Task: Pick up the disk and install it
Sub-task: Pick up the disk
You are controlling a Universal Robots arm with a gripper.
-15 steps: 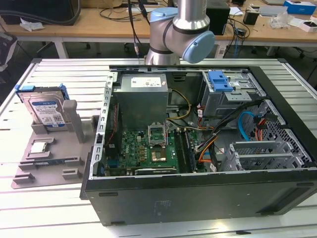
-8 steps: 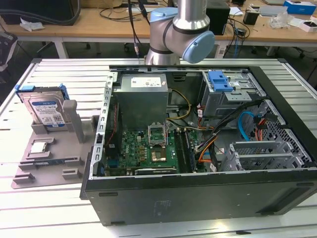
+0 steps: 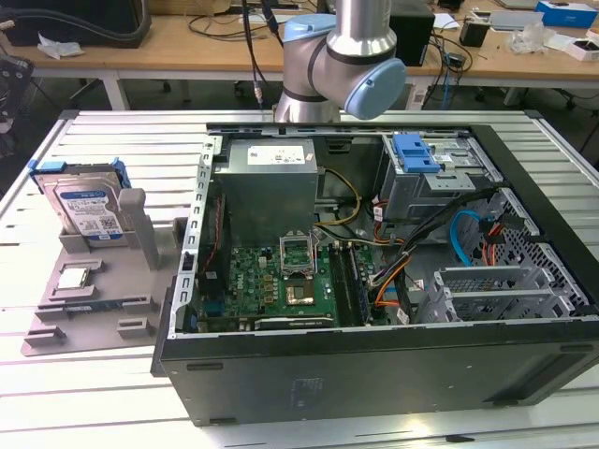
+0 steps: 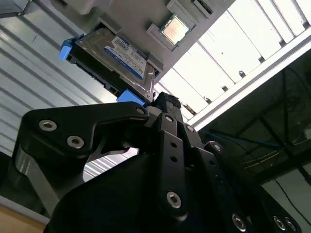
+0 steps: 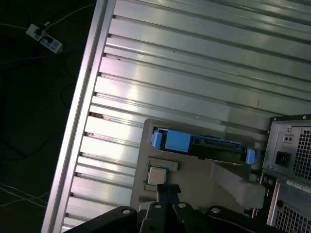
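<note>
The disk is a silver hard drive with a white-and-blue label in a blue carrier. It stands upright in a grey holder on the slatted table, at the exterior view's left. In the second wrist view the disk shows its label side beyond my gripper. In the first wrist view the disk is seen edge-on, with my gripper hovering apart from it over the holder. The gripper looks shut and holds nothing.
An open computer case lies at the exterior view's right of the holder, with a motherboard, cables and a blue caddy at its drive bay. A small silver chip sits in the holder. The arm rises behind the case.
</note>
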